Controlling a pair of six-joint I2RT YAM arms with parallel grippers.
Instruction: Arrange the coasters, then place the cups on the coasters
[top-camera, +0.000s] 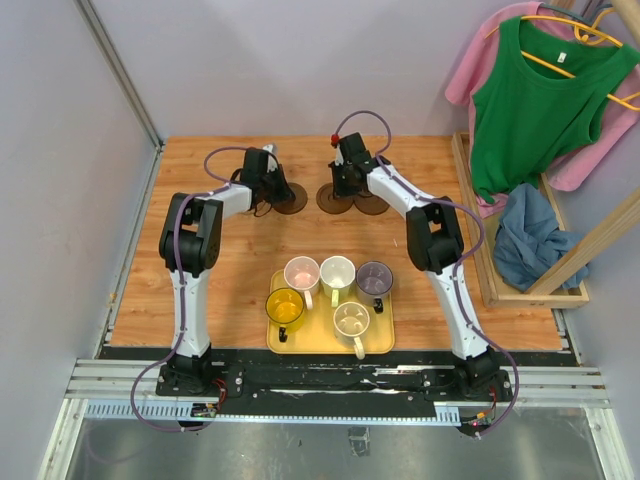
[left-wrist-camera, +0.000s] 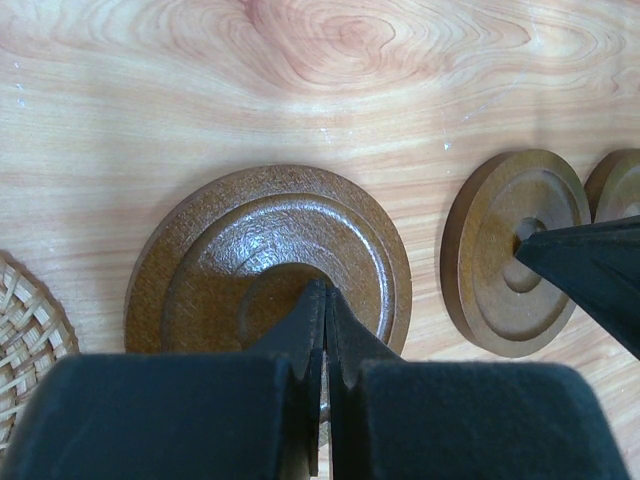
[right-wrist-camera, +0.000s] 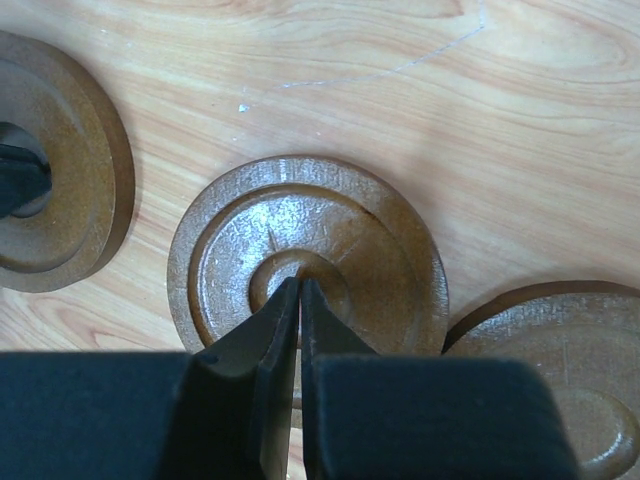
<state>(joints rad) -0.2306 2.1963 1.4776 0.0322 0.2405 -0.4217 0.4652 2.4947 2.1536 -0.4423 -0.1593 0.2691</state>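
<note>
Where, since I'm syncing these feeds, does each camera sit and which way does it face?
Top external: above and behind the bases, looking down on the table; left arm and right arm show whole.
Left wrist: on the left arm, looking down at a dark coaster; its shut left pincer fills the bottom.
Right wrist: on the right arm, looking down at the neighbouring coaster; its shut right pincer shows below.
Shared: both wrist views hold both those coasters.

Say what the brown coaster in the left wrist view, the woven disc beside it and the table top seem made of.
Brown coaster: probably pressed wood, semi-gloss; grainy texture, concentric steps, soft highlights.
Woven disc: likely rattan or straw, matt; tan interlaced strands.
Table top: wood or wood-look laminate, smooth; swirling grain.
</note>
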